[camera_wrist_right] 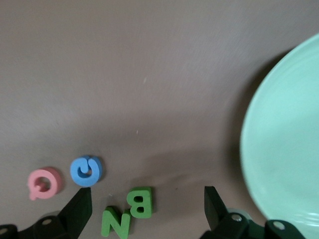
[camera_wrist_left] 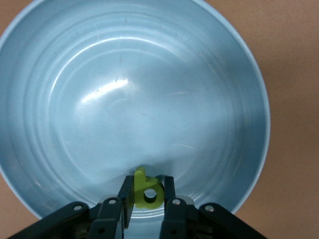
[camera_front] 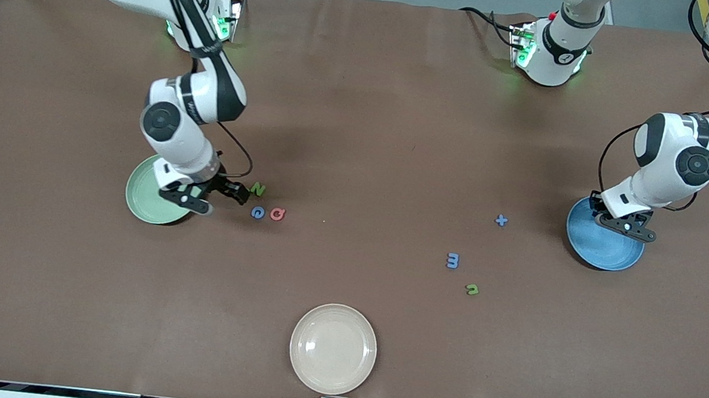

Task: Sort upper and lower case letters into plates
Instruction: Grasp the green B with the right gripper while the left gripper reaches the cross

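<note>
The left gripper [camera_wrist_left: 148, 191] is pinching the green b [camera_wrist_left: 146, 190] between closed fingers over the blue plate [camera_front: 612, 256] at the left arm's end of the table. The right gripper [camera_wrist_right: 147, 206] is hanging with fingers spread wide over the green B [camera_wrist_right: 139, 202] and green N [camera_wrist_right: 116, 223], beside the mint plate [camera_front: 145, 198]. The blue G [camera_front: 257, 212] and red Q [camera_front: 278, 214] are lying just nearer the front camera, while the blue t [camera_front: 501, 220], blue m [camera_front: 452, 260] and green n [camera_front: 471, 290] are sitting toward the blue plate.

Green b [camera_wrist_left: 147, 190] above blue plate [camera_wrist_left: 60, 124]
</note>
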Motion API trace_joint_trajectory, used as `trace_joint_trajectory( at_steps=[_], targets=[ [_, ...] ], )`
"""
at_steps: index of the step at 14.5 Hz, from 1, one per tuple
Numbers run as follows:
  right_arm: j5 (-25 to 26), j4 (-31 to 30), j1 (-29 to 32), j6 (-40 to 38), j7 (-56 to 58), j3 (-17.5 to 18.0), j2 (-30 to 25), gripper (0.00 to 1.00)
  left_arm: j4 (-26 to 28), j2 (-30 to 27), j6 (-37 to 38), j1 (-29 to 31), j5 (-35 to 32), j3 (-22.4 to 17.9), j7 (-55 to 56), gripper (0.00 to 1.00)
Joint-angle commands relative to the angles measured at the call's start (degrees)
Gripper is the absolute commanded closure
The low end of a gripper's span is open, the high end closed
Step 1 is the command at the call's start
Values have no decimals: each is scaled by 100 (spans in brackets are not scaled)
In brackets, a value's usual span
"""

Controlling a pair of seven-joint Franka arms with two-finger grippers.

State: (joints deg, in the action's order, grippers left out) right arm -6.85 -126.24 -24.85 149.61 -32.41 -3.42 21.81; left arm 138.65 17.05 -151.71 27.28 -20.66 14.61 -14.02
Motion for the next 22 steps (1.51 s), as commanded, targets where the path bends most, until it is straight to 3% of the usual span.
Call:
trace_joint_trajectory(
  at_steps=[1, 3, 4, 6, 7, 9, 11, 14, 19, 22],
  targets=[
    [-27, 3, -90, 173, -81, -89, 191, 3, 30, 26, -113, 67, -105, 24, -57, 77],
    [-18, -23, -90, 446, -99, -80, 306, 7, 39, 26, -113, 67, -114, 24, -57, 73],
    [-18, -32, -90, 438, -108, -80, 315, 11, 39, 26, -105, 67, -114, 24, -57, 65],
    [-18, -24, -221, 438, -151, -80, 376, 22, 39, -87, -61, 67, -122, 41, -110, 24],
    [-18, -32, -239, 455, -195, -89, 411, 25, 39, -227, -9, 67, -131, 50, -153, 11],
    [-18, -32, -292, 464, -196, -89, 464, 29, -13, -543, 315, 40, -149, 146, -145, 1],
    [-18, -41, -310, 455, -204, -89, 464, 29, -153, -843, 789, 40, -70, 515, 4, 1],
    [-18, -129, -310, 394, -240, -80, 455, 29, -303, -949, 1152, 49, -52, 1173, 1098, 1],
    [-18, -234, -318, 307, -248, -80, 394, 29, -523, -564, 1152, 23, 53, 2079, 3094, 1],
    [-18, -243, -318, 157, -248, -80, 350, 38, -646, -256, 1083, -12, 62, 2449, 4466, 1]
  ],
)
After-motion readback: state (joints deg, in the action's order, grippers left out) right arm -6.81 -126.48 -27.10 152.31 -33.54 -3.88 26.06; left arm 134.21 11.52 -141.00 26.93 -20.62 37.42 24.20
